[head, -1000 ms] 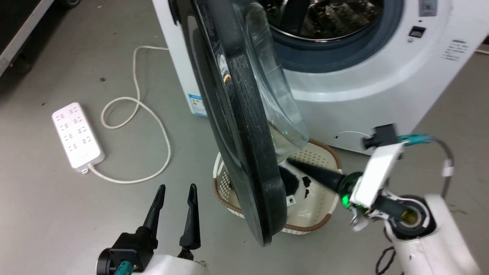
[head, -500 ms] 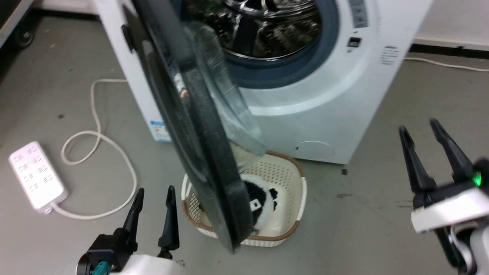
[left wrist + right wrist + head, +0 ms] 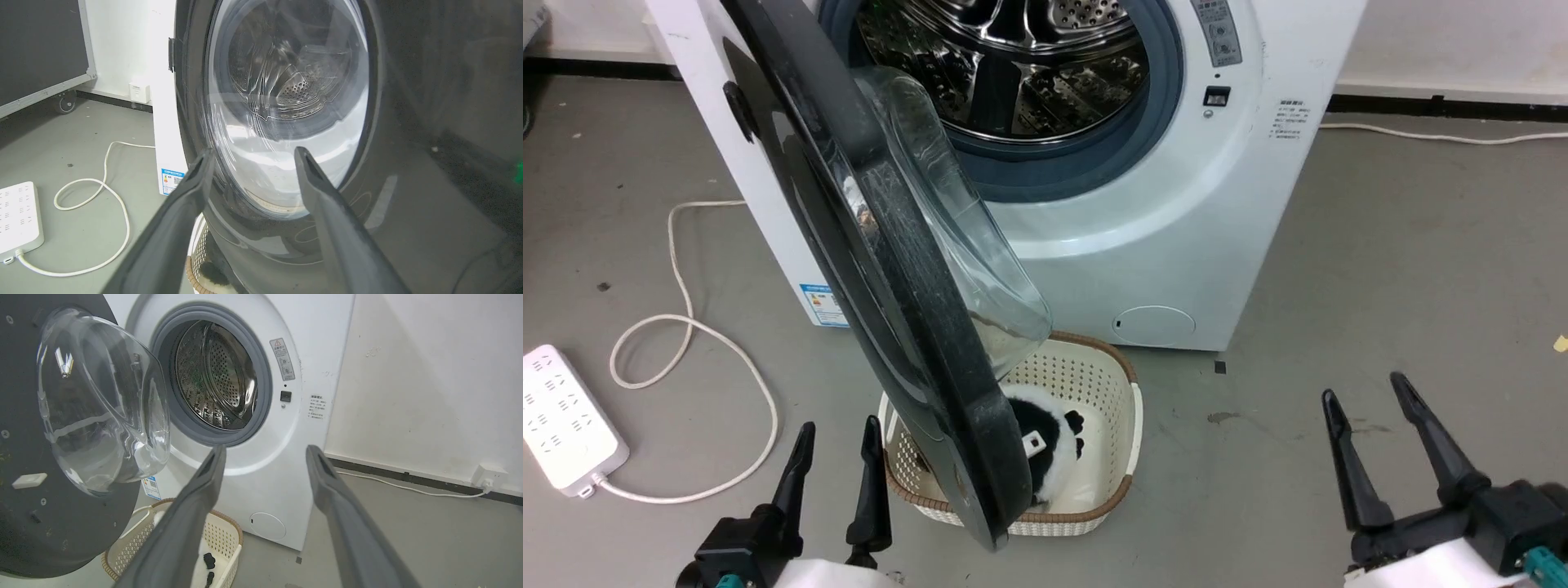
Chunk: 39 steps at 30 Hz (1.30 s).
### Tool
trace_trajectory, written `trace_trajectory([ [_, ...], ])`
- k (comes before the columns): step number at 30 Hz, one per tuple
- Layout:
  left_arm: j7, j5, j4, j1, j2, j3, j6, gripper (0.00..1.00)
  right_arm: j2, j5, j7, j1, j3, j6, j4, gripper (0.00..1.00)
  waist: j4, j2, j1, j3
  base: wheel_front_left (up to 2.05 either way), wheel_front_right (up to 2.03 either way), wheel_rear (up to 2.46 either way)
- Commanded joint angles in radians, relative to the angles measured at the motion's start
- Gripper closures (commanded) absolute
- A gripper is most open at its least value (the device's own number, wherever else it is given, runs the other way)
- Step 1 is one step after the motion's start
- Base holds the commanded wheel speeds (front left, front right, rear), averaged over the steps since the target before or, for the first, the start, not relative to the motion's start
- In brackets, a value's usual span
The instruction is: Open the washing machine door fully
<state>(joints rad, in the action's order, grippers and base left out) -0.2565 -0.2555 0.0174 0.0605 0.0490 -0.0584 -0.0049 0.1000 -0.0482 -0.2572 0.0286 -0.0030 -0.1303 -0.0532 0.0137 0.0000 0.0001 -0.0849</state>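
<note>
Above the basket (image 3: 1094, 371) hangs the washing machine door (image 3: 907, 327).

The washing machine (image 3: 1176, 245) is white, with a blue-grey ring (image 3: 1086, 167) round a shiny steel drum (image 3: 1029, 73) dotted with small holes. Its door (image 3: 915, 327) is glossy black around a clear glass bowl. The sticker (image 3: 823, 304) is blue. The basket (image 3: 1086, 376) is cream, pierced with rows of holes, its rim brown and woven; the soft thing (image 3: 1054, 449) in it is black and white. The power strip (image 3: 564, 433) and cord (image 3: 686, 327) are white, the floor (image 3: 1380, 286) grey. My left gripper (image 3: 840, 425) and right gripper (image 3: 1364, 387) have black fingers.
</note>
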Motion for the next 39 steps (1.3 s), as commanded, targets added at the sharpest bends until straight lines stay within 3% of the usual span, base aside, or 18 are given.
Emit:
trace_trajectory([
  [1,-0.005,0.009,-0.001,0.011,0.001,0.002,-0.005,0.00,-0.020,0.007,-0.004,0.028,-0.006,0.000,-0.005,0.00,-0.001,0.0000,-0.0001,-0.001,0.00,0.00,0.00],
  [13,-0.005,0.017,-0.012,0.008,0.001,0.005,0.000,0.00,-0.046,-0.001,-0.004,0.029,-0.014,0.000,-0.003,0.00,0.007,0.0000,-0.0001,0.001,0.00,0.00,0.00],
  [14,-0.005,0.017,-0.012,0.008,0.001,0.003,0.000,0.21,-0.046,-0.003,-0.004,0.029,-0.015,0.000,-0.002,0.00,0.009,0.0000,-0.0001,0.001,0.00,0.00,0.00],
  [15,-0.005,0.018,-0.012,0.007,0.001,0.001,-0.001,0.82,-0.047,-0.004,-0.004,0.029,-0.016,0.000,-0.002,0.00,0.010,0.0000,-0.0001,0.002,0.00,0.00,0.00],
  [16,-0.005,0.019,-0.013,0.007,0.001,0.000,-0.003,1.00,-0.047,-0.006,-0.004,0.029,-0.016,0.000,-0.002,0.00,0.011,0.0000,-0.0001,0.003,0.00,0.00,0.00],
  [23,-0.005,0.026,-0.092,0.000,0.001,0.013,0.017,1.00,-0.049,-0.012,-0.004,0.025,-0.015,0.000,-0.001,0.00,0.014,0.0000,-0.0001,0.004,0.00,0.00,0.00],
  [32,-0.005,-0.043,-0.317,-0.084,0.001,0.081,0.049,1.00,-0.050,-0.020,-0.004,0.023,-0.028,0.000,0.000,0.00,0.017,0.0000,-0.0001,0.007,0.00,0.00,0.00],
  [39,-0.005,-0.027,-0.472,-0.146,0.001,0.039,0.056,1.00,-0.050,-0.042,-0.004,0.022,-0.029,0.000,0.020,0.00,0.014,0.0000,-0.0001,0.013,0.00,0.00,0.00],
])
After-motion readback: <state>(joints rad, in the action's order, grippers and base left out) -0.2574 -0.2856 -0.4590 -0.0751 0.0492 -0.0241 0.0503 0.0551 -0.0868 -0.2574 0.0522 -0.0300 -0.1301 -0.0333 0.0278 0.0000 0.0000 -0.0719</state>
